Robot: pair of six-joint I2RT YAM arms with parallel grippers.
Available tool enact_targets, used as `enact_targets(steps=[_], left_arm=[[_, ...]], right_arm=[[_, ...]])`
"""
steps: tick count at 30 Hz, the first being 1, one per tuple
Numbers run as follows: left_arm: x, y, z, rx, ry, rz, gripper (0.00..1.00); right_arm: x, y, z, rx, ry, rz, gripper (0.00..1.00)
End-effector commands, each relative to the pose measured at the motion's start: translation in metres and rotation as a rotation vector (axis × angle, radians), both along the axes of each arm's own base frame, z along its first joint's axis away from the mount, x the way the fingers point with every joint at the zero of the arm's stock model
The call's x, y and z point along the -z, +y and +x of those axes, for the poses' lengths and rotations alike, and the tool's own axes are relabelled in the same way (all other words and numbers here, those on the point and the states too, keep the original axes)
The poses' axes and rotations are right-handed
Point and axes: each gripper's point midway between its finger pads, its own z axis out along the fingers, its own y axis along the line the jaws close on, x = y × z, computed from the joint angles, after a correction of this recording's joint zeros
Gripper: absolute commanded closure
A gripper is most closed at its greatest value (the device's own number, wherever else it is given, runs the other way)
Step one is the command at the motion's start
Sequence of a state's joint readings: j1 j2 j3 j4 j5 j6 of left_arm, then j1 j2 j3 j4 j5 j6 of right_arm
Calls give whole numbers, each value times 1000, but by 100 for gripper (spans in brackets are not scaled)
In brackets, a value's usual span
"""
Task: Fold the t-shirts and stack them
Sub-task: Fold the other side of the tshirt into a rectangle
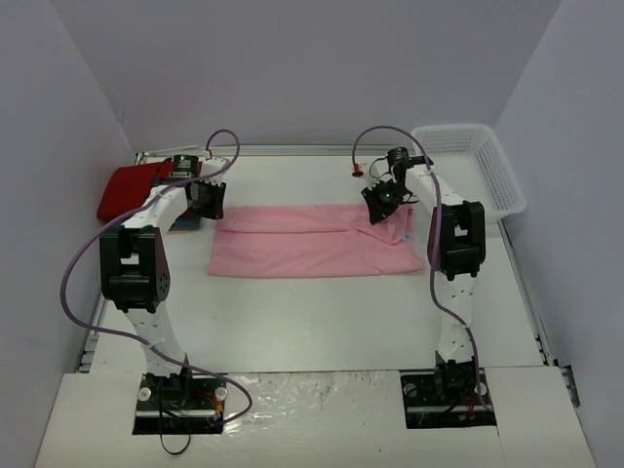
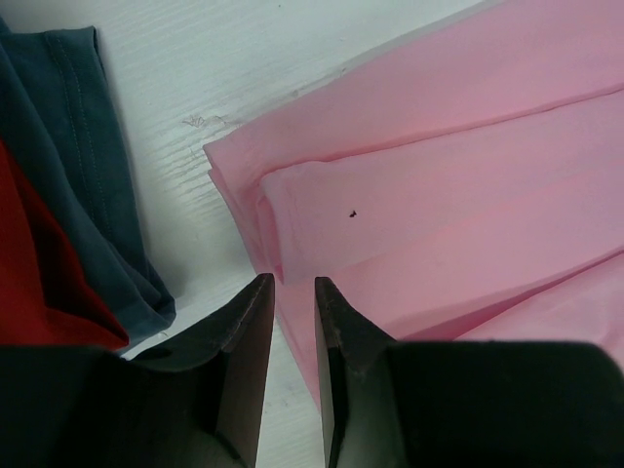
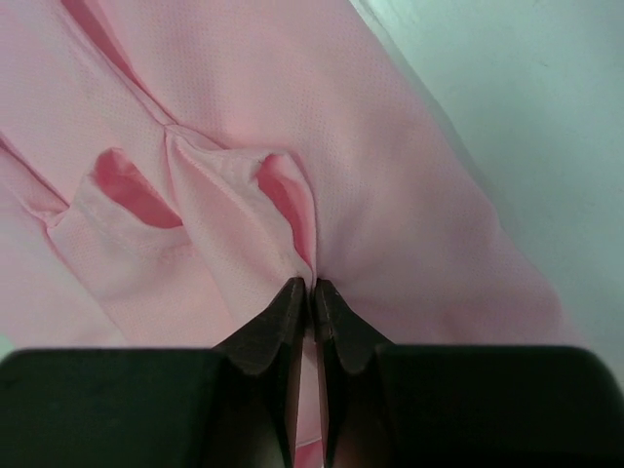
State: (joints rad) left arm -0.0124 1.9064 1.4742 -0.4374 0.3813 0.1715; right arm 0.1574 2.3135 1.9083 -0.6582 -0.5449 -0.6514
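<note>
Mid-fold on the pink shirt. Spread flat across the middle of the worktop, already doubled into a long band, long axis running left to right.

Gripped well in from the far right corner by the right hand: closed tight, with a raised ridge of pink cloth pinched between the tips. Flanked at the opposite end by the left hand, poised just over the stacked layers of the left edge. Parted there only by a narrow slit, with nothing visibly caught in it, so probably not gripping yet.

Off to the far left, just beside the left hand and apart from the band: red shirt, folded, lying on top of blue shirt. At the far right, a white basket, apart from all the cloth.

Likely next: bringing one short end over onto the other, halving the band across its length. Hinging on one relation: band lying between the two hands, one hand toward each end, right part already held, left end merely hovered over. For a right-to-left fold, carry straight along the long axis toward the left hand, the one nearer the stack.

With only an inner fold pinched, some risk of the near corner dragging and skewing the fold. Worth pinning the left end down first, judging by the loose, soft look of the cloth.
</note>
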Motion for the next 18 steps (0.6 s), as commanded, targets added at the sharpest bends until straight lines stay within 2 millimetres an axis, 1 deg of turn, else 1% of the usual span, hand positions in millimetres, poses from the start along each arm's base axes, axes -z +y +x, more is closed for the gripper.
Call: enact_targets(steps=[1,3,10,15,18], left_arm=[[-39,-1,2,6,-88,-22,77],[-40,-1,2,4,-90,-25,77],[-40,-2,2,9,-92,-29,77],[-40,-3,2,11,-92,-32,77],[-40,-4,1,12,-90,-34,77]], right_arm=[[-39,4,-13,-5,-30,-4,94],[-43,4,-16,-7,-35,-7,94],[-50,5,-26,-18,-40,-20,94],[-49,7,-31,-25,-35,-29,93],[-49,8,-33,-30,-36,-32,90]])
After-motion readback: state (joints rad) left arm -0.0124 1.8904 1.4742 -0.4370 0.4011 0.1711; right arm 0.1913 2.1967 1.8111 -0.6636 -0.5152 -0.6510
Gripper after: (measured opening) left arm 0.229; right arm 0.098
